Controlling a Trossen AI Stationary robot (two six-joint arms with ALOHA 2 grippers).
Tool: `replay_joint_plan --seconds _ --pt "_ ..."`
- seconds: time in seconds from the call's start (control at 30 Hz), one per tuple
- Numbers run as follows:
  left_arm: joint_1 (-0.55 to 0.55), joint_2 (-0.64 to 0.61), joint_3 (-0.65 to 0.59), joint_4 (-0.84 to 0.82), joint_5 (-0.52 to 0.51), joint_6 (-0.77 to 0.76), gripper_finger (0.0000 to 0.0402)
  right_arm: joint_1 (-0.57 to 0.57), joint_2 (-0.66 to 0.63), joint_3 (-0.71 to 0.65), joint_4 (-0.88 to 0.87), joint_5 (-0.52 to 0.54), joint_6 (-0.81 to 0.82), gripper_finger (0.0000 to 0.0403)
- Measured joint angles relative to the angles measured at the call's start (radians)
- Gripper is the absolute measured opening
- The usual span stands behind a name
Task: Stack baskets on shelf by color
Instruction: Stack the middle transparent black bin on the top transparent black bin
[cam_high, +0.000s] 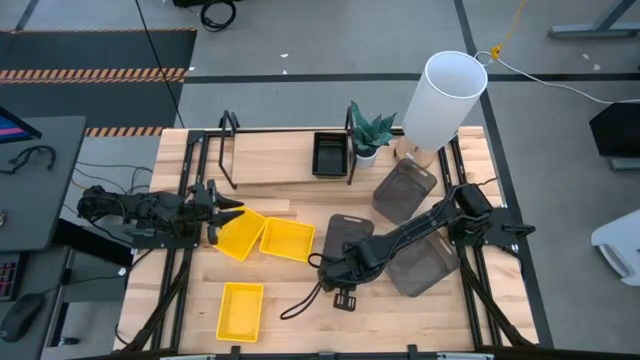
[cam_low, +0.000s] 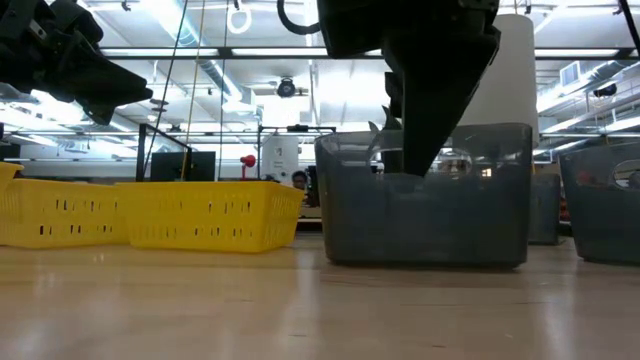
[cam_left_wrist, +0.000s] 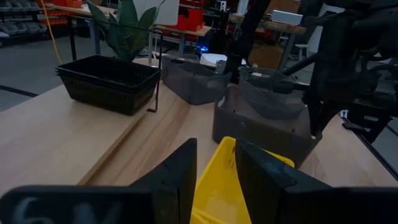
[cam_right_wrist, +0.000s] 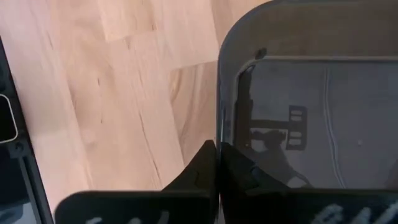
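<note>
My left gripper (cam_high: 228, 213) (cam_left_wrist: 217, 180) is part open above a yellow basket (cam_high: 240, 236) at the table's left. A second yellow basket (cam_high: 288, 240) (cam_low: 210, 215) lies beside it, and a third (cam_high: 240, 309) lies nearer the front edge. My right gripper (cam_high: 337, 266) (cam_right_wrist: 217, 165) points down, shut on a dark grey basket (cam_high: 347, 235) (cam_low: 430, 215) at the table's middle. Two more grey baskets (cam_high: 405, 188) (cam_high: 420, 263) rest on the table to its right. Black mesh baskets (cam_high: 330, 153) (cam_left_wrist: 106, 84) sit stacked on the shelf (cam_high: 270, 160). My left gripper hovers above the yellow basket with nothing between its two fingers (cam_left_wrist: 180, 180). It comes in about level from the table's left. The basket lies flat on the table below the fingers. My right gripper pinches the grey basket's side wall at the rim (cam_right_wrist: 219, 106), one finger (cam_right_wrist: 245, 171) inside and one (cam_right_wrist: 199, 171) outside. The fingers come from above, pointing down. The basket stands flat with its bottom on the table (cam_low: 430, 262).
A tall white cylinder (cam_high: 445, 95) and a small potted plant (cam_high: 370, 130) stand at the shelf's right end. Black frame posts (cam_high: 228, 125) rise from the shelf. A loose black cable (cam_high: 300, 300) loops on the table near my right gripper. Bare wood lies at the front right.
</note>
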Motion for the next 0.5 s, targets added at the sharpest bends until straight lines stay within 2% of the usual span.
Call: replay_joint_plan --seconds 0.3,0.5 --pt "0.000 0.000 0.000 0.000 0.000 0.000 0.0117 0.011 -0.019 0.012 -0.029 0.004 -0.026 0.0005" --pt "0.000 0.000 0.000 0.000 0.000 0.000 0.0117 0.046 -0.022 0.162 -0.223 0.125 -0.026 0.0004"
